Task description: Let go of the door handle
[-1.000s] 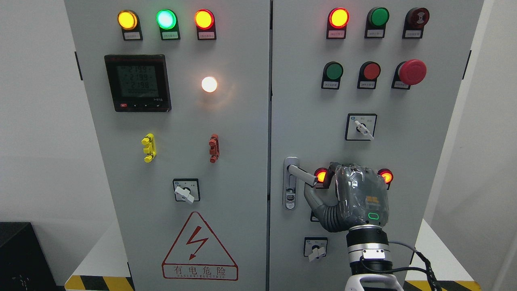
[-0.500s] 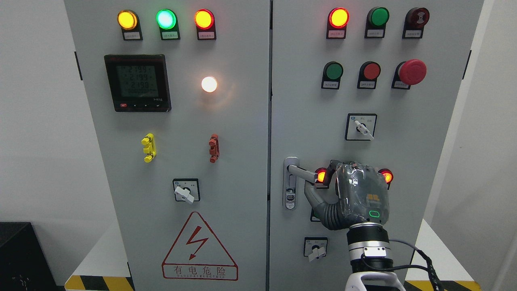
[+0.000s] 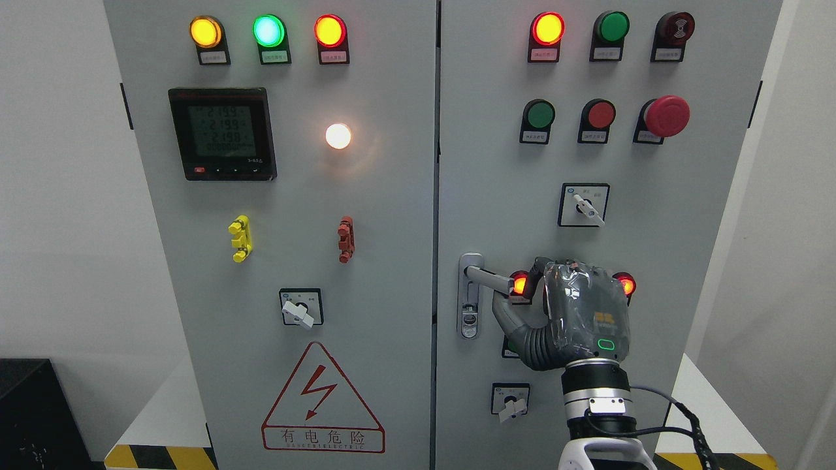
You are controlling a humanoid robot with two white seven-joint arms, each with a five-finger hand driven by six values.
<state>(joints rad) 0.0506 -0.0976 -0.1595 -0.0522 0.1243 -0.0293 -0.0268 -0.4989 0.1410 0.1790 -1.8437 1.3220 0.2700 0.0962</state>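
Plain white walls (image 3: 59,196) stand on both sides, evenly lit. A white floor (image 3: 166,408) shows low down, edged by yellow-and-black hazard tape (image 3: 160,457). A dark box (image 3: 36,418) sits in the lower left corner.

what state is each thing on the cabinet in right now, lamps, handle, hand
door handle: swung out sideways, not yet released
right hand: shut on door handle
top left lamps: yellow, green, red, all lit
white lamp: lit
meter: display on
top right red lamp: lit
emergency stop: cannot tell
cabinet doors: closed
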